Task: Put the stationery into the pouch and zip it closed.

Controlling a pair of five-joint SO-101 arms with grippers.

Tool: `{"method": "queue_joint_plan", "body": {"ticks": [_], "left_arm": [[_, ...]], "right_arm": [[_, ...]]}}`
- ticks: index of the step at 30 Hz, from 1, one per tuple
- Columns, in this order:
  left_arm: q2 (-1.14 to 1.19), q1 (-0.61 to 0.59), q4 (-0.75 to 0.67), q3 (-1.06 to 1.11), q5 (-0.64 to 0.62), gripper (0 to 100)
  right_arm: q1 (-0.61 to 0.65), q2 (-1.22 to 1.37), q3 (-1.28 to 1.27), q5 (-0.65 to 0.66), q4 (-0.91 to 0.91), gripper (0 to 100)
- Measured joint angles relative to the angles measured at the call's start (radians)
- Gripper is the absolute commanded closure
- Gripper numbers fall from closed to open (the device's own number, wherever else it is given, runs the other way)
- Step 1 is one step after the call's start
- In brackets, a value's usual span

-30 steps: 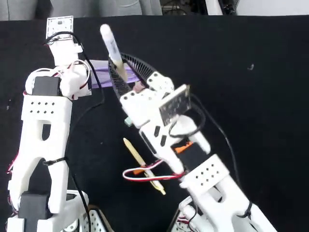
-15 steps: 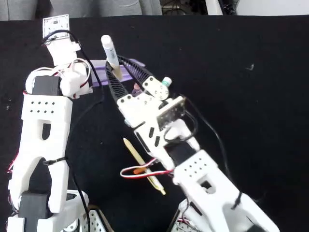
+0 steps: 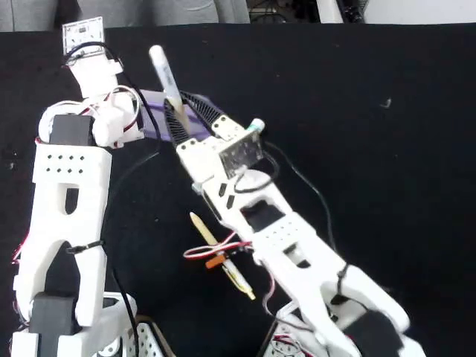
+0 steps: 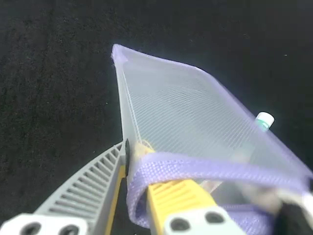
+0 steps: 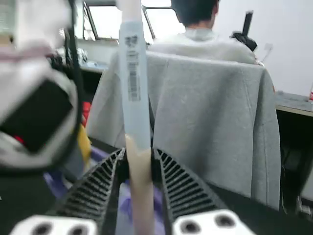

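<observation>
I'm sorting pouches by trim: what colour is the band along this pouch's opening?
Purple. The band on the pouch shows best in the left wrist view.

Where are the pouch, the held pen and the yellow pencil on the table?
pouch [image 4: 186,122], left wrist view, middle of its mesh side.
pen [image 5: 133,73], right wrist view, upper half of the white barrel.
yellow pencil [image 3: 203,230], high view, shaft just below its pointed end.

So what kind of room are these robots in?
Probably an office or lab. The arms work on a black table, the left gripper pinching the pouch, the right gripper a pen. Behind stand a jacket-draped chair, windows and a desk.
</observation>
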State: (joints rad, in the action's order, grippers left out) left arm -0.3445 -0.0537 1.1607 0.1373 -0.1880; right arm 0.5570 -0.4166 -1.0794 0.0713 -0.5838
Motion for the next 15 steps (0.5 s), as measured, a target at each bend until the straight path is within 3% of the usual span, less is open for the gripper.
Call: {"method": "queue_joint_plan", "body": {"ticks": [6, 15], "left_arm": [[0.002, -0.003, 0.000, 0.000, -0.002, 97], [0.012, -0.031, -0.018, 0.000, -0.002, 97]], "right_arm": [[-0.026, 0.107, 0.048, -0.003, -0.009, 98.8], [-0.029, 0.107, 0.048, 0.000, -0.006, 83.2]]}}
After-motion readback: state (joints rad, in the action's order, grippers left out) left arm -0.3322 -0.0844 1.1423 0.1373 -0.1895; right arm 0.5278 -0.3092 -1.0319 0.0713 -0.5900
